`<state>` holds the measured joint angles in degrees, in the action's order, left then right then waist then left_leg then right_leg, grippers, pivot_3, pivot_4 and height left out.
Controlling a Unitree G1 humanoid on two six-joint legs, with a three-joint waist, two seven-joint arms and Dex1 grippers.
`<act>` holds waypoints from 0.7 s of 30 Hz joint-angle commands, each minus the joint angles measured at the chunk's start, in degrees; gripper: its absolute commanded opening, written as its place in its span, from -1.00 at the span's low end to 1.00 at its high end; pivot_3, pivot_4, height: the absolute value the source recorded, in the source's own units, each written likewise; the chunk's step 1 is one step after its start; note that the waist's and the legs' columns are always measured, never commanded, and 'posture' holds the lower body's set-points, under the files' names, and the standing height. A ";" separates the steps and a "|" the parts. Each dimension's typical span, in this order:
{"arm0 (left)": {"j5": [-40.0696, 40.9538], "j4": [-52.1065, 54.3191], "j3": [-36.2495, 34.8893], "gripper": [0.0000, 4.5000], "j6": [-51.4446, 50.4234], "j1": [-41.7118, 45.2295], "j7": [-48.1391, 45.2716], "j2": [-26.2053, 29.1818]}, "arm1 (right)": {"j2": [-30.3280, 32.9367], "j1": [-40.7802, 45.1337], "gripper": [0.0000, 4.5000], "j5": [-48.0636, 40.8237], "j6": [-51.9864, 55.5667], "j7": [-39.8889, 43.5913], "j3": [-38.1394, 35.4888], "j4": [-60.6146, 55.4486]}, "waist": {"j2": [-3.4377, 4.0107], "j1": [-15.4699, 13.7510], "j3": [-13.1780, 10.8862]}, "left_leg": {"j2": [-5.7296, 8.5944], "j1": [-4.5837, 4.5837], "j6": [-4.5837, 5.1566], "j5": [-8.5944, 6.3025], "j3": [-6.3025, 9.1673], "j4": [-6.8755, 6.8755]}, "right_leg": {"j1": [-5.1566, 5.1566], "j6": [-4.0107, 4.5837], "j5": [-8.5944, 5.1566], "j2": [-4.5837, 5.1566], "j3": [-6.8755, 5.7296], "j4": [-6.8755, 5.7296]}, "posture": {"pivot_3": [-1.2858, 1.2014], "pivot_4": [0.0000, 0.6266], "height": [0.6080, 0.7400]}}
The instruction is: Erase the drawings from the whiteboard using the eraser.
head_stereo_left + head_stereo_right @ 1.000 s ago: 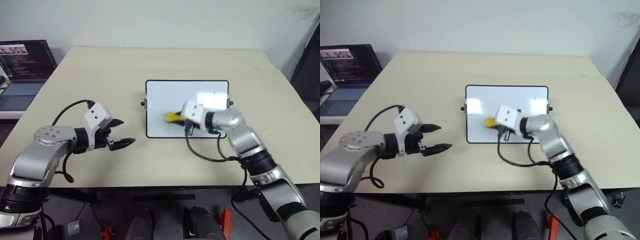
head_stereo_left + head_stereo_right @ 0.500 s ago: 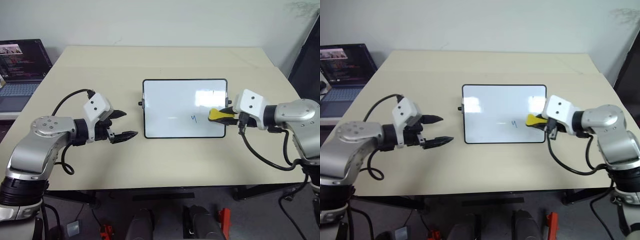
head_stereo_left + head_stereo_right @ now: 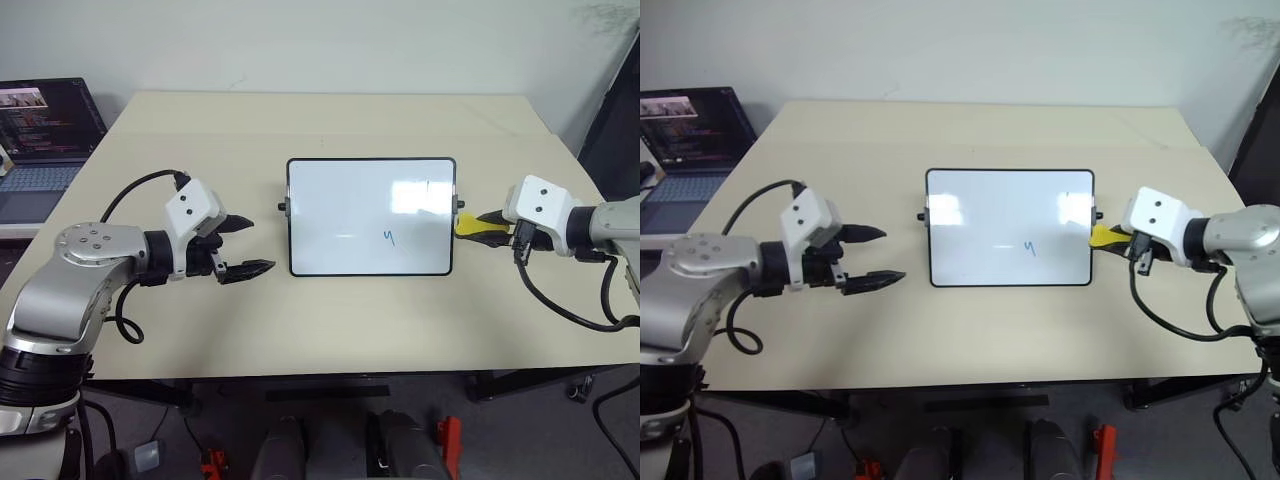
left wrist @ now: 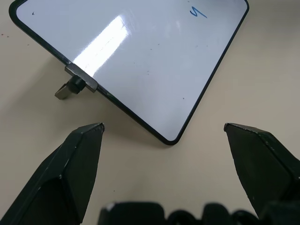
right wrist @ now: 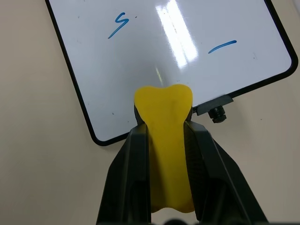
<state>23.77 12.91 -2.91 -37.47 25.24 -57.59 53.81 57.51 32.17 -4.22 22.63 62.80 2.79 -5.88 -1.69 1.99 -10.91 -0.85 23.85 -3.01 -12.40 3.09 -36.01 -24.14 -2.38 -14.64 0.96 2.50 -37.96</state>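
The whiteboard (image 3: 340, 200) stands propped up at the table's centre. Two blue drawings show on it: a y-like squiggle (image 3: 389, 237) at lower right and a short stroke (image 3: 428, 187) near the upper right corner. My right gripper (image 3: 492, 225) is shut on the yellow eraser (image 3: 472, 226), which hovers just past the board's right edge; the right wrist view has the eraser (image 5: 165, 140) between both fingers, pointing at the board's edge. To the left of the board my left gripper (image 3: 259, 243) stands open and holds nothing, aimed at the board's near left corner (image 4: 169, 139).
A laptop (image 3: 45, 130) with a lit screen sits on a lower surface off the table's far left. Small black knobs (image 3: 283, 208) stick out at the board's sides. Cables hang from both wrists. Bare tabletop surrounds the board.
My right gripper has swung right with the eraser, from over the board's lower middle to past its right edge, uncovering the squiggle. The left gripper has hardly moved.
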 commanded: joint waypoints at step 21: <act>1.53 2.41 -3.77 1.00 1.89 4.00 3.66 -1.30 | 0.69 3.94 -0.70 -3.55 -2.25 0.40 -3.35 3.09 | 0.01 -0.12 0.00 | 0.02 -0.03 0.00 0.01 0.01 -0.10 | 0.06 0.23 0.19 0.01 0.02 -0.09 | 0.03 -0.52 1.00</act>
<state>25.70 14.16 -5.03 -36.93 27.87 -54.83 52.45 57.55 35.19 -7.03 20.56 63.56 1.66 -1.42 -1.69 1.88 -10.91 -0.83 23.82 -3.01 -12.40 3.10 -36.12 -24.09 -2.14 -14.45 0.97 2.51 -38.06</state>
